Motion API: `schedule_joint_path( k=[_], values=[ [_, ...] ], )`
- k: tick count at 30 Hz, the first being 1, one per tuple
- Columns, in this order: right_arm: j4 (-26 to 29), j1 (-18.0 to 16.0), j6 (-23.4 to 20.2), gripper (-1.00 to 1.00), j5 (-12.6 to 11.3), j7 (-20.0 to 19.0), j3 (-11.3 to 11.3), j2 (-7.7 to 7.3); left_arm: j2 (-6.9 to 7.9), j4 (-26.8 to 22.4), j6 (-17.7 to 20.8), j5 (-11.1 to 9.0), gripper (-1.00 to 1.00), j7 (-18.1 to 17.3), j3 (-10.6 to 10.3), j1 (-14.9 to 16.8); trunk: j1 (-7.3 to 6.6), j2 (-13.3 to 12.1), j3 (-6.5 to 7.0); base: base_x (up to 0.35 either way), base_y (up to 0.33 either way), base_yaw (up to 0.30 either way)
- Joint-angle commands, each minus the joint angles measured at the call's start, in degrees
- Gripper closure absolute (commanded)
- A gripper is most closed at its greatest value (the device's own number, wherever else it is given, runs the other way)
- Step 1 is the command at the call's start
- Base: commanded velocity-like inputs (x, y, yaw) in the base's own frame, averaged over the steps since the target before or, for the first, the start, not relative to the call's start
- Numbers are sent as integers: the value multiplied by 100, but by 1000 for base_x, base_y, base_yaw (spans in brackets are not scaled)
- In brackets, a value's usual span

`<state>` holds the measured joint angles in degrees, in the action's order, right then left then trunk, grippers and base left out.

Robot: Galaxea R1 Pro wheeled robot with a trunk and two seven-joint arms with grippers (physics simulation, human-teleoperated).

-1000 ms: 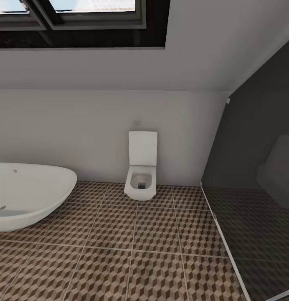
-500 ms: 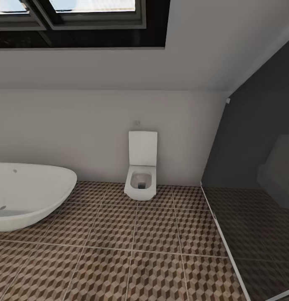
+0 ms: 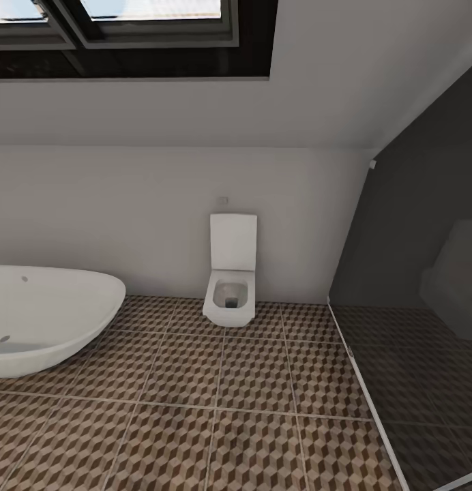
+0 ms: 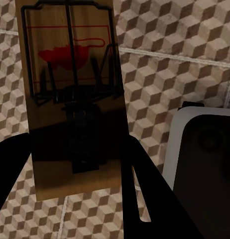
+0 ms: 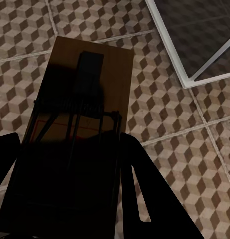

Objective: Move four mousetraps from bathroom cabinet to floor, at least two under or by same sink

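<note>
We hold one mousetrap in each gripper. Our left gripper [image 4: 75,199] is clamped on a mousetrap [image 4: 72,99] whose board sticks out beyond the fingers, red spot toward the far end, above the bathroom floor [image 4: 160,79], with a white-rimmed dark object [image 4: 204,164] just beside it. Our right gripper [image 5: 70,199] grips a second mousetrap [image 5: 82,114] over the tiles, near a pale-edged dark panel [image 5: 194,35]. Ahead stand a toilet [image 3: 230,273] and a tub [image 3: 45,317].
</note>
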<state>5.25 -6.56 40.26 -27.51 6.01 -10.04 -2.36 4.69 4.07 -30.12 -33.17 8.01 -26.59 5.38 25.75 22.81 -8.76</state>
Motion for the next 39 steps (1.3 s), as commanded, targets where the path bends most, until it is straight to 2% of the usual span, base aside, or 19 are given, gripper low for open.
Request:
schedule_joint_path(
  k=[1,39],
  values=[
    [2,-3,9,100,-11,50,-51,-1,-3,14,-20,12,100,34,-40,7,3,11,-11,0,0,0],
    [-2,-3,9,100,-10,50,-51,-1,-3,14,-21,12,100,34,-40,7,3,11,-11,0,0,0]
  ],
)
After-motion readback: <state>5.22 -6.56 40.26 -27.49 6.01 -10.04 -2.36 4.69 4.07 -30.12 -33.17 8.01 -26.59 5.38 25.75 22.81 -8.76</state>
